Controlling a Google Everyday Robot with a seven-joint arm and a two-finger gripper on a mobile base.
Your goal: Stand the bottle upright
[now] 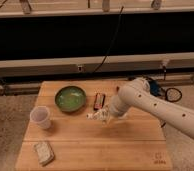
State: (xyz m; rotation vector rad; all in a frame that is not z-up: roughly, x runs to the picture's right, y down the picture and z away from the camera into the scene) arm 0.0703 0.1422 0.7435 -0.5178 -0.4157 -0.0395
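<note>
The small whitish tip of my gripper [101, 116] is over the middle of the wooden table [90, 145], just below and right of the green bowl [70, 98]. The tip is raised off the table. The gripper is shut, with no bottle in it. My white arm [145, 102] reaches in from the right.
A small dark red object [99, 101] lies next to the bowl, just above the gripper. A translucent white cup [40, 118] stands at the left. A pale packet [43, 152] lies at the front left corner. Cables lie on the floor at the right.
</note>
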